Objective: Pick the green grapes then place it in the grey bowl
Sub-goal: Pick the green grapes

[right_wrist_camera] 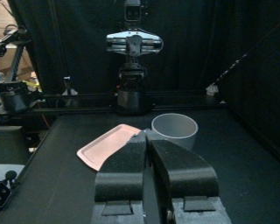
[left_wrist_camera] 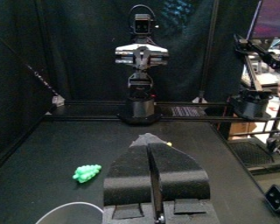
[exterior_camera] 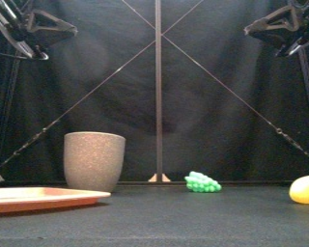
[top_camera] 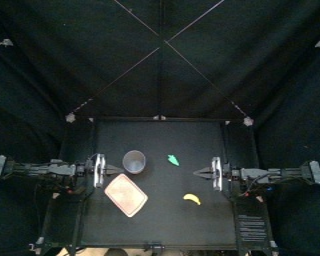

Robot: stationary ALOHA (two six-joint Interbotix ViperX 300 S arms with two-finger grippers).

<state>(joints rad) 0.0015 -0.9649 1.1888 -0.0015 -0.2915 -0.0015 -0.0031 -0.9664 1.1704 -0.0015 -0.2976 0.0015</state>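
Note:
A small bunch of green grapes lies on the black table right of the tall grey speckled cup. The front view shows the grapes at mid-right and the cup at the left. From the left wrist the grapes lie beside the jaws, and the cup's rim shows in the corner. My left gripper rests at the table's left edge, jaws shut and empty. My right gripper rests at the right edge, also shut, a short way from the grapes.
A flat pink tray lies in front of the cup near the left side. A yellow banana sits toward the front right. The tray and cup both appear in the right wrist view.

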